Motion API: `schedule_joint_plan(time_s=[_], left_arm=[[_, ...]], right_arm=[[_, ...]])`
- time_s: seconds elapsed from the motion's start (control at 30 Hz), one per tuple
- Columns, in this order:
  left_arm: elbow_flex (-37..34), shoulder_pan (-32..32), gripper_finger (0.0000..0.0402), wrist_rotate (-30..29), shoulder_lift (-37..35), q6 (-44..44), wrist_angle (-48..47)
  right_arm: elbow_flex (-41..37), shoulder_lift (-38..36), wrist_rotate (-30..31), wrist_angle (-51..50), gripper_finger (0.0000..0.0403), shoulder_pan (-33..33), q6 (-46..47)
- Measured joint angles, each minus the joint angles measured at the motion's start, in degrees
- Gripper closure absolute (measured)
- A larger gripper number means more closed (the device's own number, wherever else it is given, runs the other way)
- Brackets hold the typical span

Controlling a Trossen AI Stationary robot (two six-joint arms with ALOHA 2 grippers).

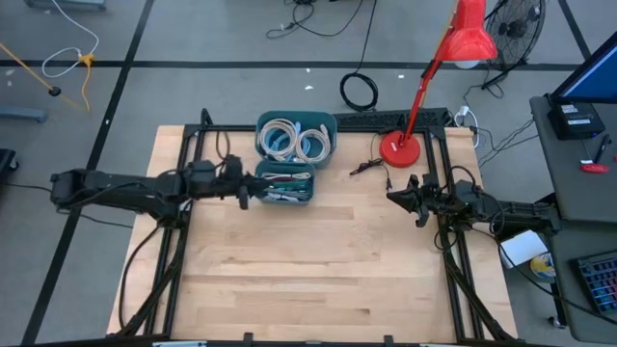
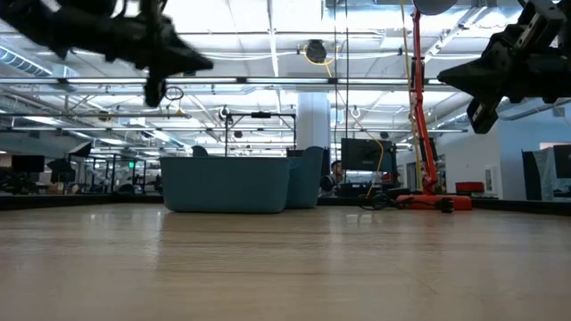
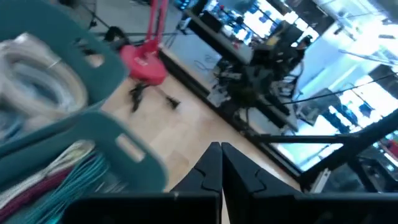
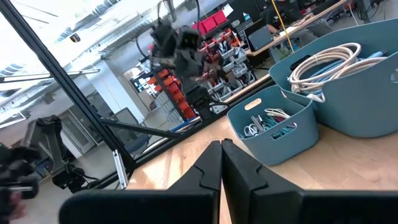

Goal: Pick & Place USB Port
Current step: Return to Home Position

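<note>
Charger cables (image 1: 295,141), white coils and coloured strands: stowed in two teal plastic bins (image 1: 295,117), upper centre. Left jaws beside them, right jaws mid-right, both pressed together, empty. Sorting apparently complete.

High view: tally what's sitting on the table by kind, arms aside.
Blue bins: 2 (larger bin, smaller bin)
Red lamp: 1
Loose dark cable: 1
Total: 4
</note>
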Motion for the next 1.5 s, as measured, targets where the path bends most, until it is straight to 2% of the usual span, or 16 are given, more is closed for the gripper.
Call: schedule_joint_plan(time_s=[0.1, 0.2, 0.4, 0.57, 0.7, 1.03, 1.13, 1.27, 1.4, 1.5], left_arm=[[-5.9, -0.1, 0.0401, -1.8, -4.0, -0.5, 1.1], [-8.9, -0.7, 0.0401, -4.9, -7.5, -0.4, -0.5], [-9.5, -2.1, 0.0401, -9.2, -12.8, 6.2, -11.8], [-9.6, -2.3, 0.0401, -8.8, -18.0, 7.8, -23.2], [-9.6, -2.4, 0.0401, -8.0, -23.3, 9.8, -25.8], [-11.5, -3.3, 0.0401, -6.0, -36.4, 15.8, -20.6], [-16.1, -4.4, 0.0401, -6.1, -39.5, 14.3, -16.9], [-24.1, -6.4, 0.0401, -6.8, -42.6, 11.0, -6.4], [-24.2, -8.4, 0.0401, -10.6, -43.2, 12.8, -7.9], [-24.3, -9.3, 0.0399, -10.7, -43.2, 15.9, -10.0]], right_arm=[[0.0, 0.0, 0.0, 0.0, 0.0403, 0.0, 0.0], [0.0, 0.0, 0.0, 0.0, 0.0403, 0.0, 0.0], [0.0, 0.0, 0.0, 0.0, 0.0403, 0.0, 0.0], [0.0, 0.0, 0.0, 0.0, 0.0403, 0.0, 0.0], [0.0, 0.0, 0.0, 0.0, 0.0403, 0.0, 0.0], [0.0, 0.0, 0.0, 0.0, 0.0403, 0.0, 0.0], [0.0, 0.0, 0.0, 0.0, 0.0403, 0.0, 0.0], [0.0, 0.0, 0.0, 0.0, 0.0403, 0.0, 0.0], [0.0, 0.0, -0.1, 0.0, 0.0403, 0.0, 0.0], [0.0, 0.0, 0.0, 0.0, 0.0403, 0.0, 0.0]])
